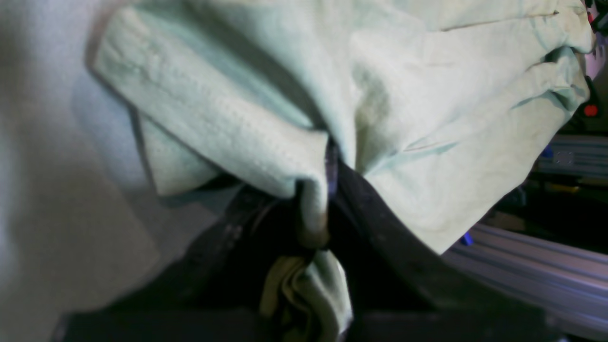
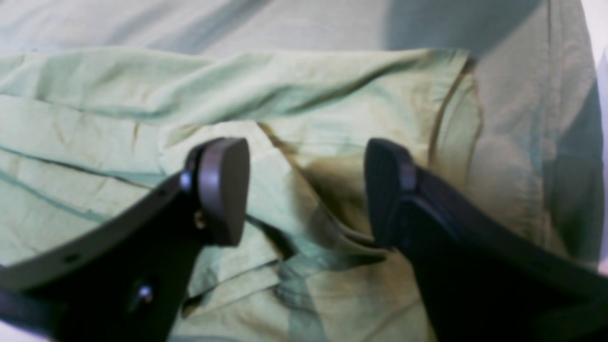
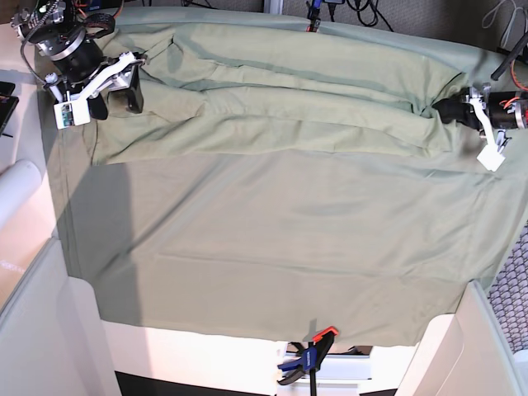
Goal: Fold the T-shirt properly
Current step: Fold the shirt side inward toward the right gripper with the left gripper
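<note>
The pale sage-green T-shirt (image 3: 272,107) lies bunched in long folds across the far part of the table. At its right end, my left gripper (image 3: 446,110) is shut on a pinch of the fabric. In the left wrist view a hemmed fold of the T-shirt (image 1: 427,118) is squeezed in the left gripper (image 1: 330,178), and a tuft hangs below the jaws. My right gripper (image 3: 121,95) hovers open over the shirt's left end. In the right wrist view the right gripper (image 2: 306,190) is spread above creased shirt cloth (image 2: 332,95), holding nothing.
A larger plain sage-green cloth (image 3: 272,247) covers the table under the shirt. A clamp (image 3: 309,359) pins it at the near edge and another clamp (image 3: 313,16) at the far edge. A white roll (image 3: 16,190) lies off the table's left side.
</note>
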